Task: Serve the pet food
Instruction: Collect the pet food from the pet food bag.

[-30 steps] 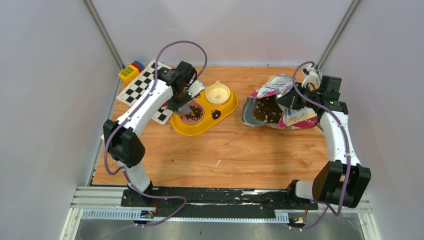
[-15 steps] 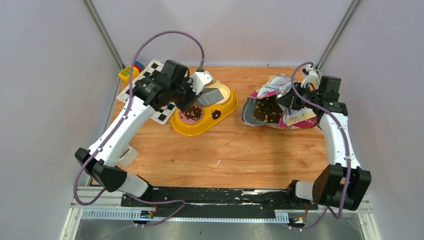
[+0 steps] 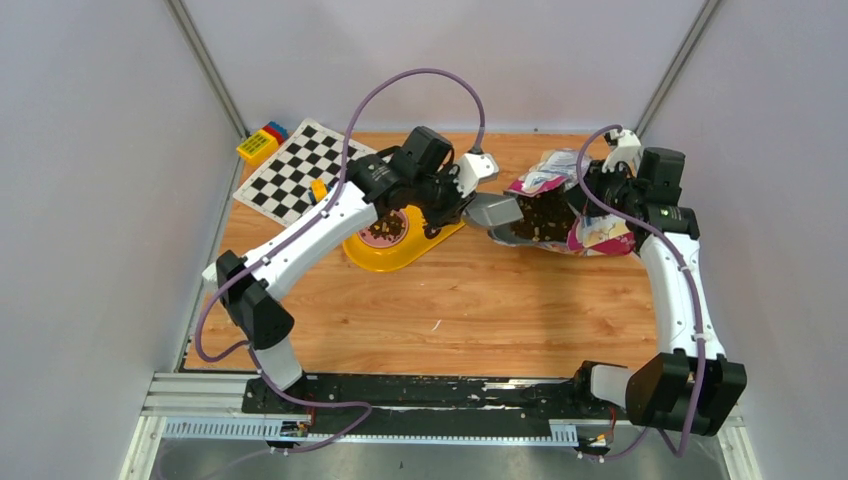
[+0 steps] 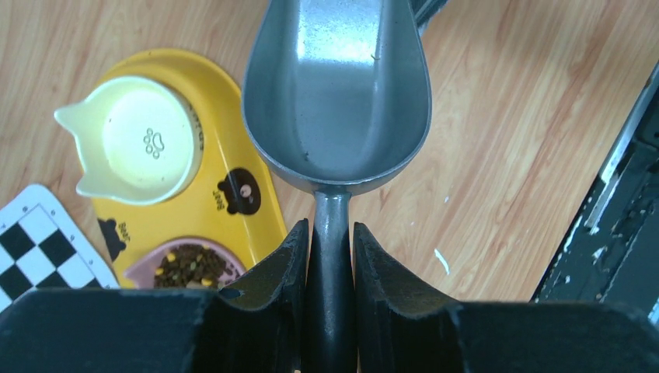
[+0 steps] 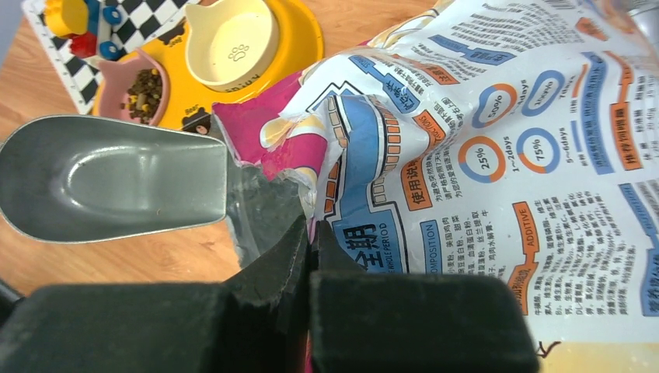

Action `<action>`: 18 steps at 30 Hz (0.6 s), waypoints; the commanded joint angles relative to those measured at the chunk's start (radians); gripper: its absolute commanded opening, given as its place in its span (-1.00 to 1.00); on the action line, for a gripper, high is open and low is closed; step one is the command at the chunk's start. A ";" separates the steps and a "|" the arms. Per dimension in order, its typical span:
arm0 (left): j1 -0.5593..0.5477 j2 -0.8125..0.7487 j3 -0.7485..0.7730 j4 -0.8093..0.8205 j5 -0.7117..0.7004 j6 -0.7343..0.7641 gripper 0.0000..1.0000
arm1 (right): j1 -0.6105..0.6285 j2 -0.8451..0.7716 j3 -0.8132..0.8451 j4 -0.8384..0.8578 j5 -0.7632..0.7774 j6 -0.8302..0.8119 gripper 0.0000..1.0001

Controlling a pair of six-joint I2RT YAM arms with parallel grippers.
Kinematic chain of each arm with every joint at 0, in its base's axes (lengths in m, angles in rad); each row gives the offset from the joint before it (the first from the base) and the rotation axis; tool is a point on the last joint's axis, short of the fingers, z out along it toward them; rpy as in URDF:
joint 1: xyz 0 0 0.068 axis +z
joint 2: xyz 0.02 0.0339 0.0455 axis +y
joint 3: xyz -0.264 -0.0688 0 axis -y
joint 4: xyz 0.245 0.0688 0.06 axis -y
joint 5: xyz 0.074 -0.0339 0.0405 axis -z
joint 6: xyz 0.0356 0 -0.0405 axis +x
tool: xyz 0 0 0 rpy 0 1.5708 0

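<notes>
Where the left claw (image 4: 328, 233) is: above the desk (image 3: 450, 310), between the yellow feeder (image 3: 385, 255) and the bag (image 5: 482, 155), its arm reaching toward 2 o'clock in the top view.
How the left claw stands: partly closed, its fingers clamped on either side of the thin handle of the grey scoop (image 4: 338, 101).
Scoop: bowl pointing away from the claw, its inside bare grey. The front edge is just beside the bag's torn mouth; whether they touch cannot be told.
How the right claw (image 5: 309, 233) stands: fingers pressed together, pinching the torn lip of the bag.
Bag: lying at 2 o'clock on the desk, mouth facing 9 o'clock, glossy print uppermost.
Where the pet food (image 3: 540, 215) lies: brown kibble heaped inside the open bag, and a smaller portion in the pink bowl (image 4: 140, 268) of the feeder.
Feeder: at 10 o'clock from the desk's centre, partly under the left arm. A cream bowl (image 4: 136, 140) with a paw print sits beside the pink one.
Far left corner, 11 o'clock: a checkered mat (image 3: 290, 175) and coloured toy blocks (image 3: 262, 140).
</notes>
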State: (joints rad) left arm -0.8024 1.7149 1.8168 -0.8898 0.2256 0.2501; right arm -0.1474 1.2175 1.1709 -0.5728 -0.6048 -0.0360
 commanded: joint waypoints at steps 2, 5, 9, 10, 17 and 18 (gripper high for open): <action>-0.045 0.052 0.099 0.105 0.071 -0.039 -1.00 | 0.022 -0.079 0.104 0.048 0.106 -0.089 -1.00; -0.061 0.079 0.113 0.123 0.068 -0.050 -1.00 | 0.043 -0.085 0.119 0.045 0.157 -0.123 -1.00; -0.075 0.109 0.115 0.147 0.053 -0.065 -1.00 | 0.071 -0.087 0.131 0.043 0.222 -0.159 -1.00; -0.089 0.125 0.116 0.152 0.029 -0.067 -1.00 | 0.078 -0.088 0.131 0.042 0.231 -0.165 -1.00; -0.131 0.260 0.173 0.160 -0.176 -0.106 -1.00 | 0.139 -0.113 0.096 0.040 0.272 -0.189 -1.00; -0.137 0.277 0.188 0.155 -0.193 -0.116 -1.00 | 0.143 -0.120 0.086 0.043 0.271 -0.189 -1.00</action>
State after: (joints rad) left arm -0.9215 1.9358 1.9240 -0.7872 0.1383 0.1852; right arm -0.0322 1.1797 1.2194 -0.6319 -0.3454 -0.2031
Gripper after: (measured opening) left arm 0.304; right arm 0.010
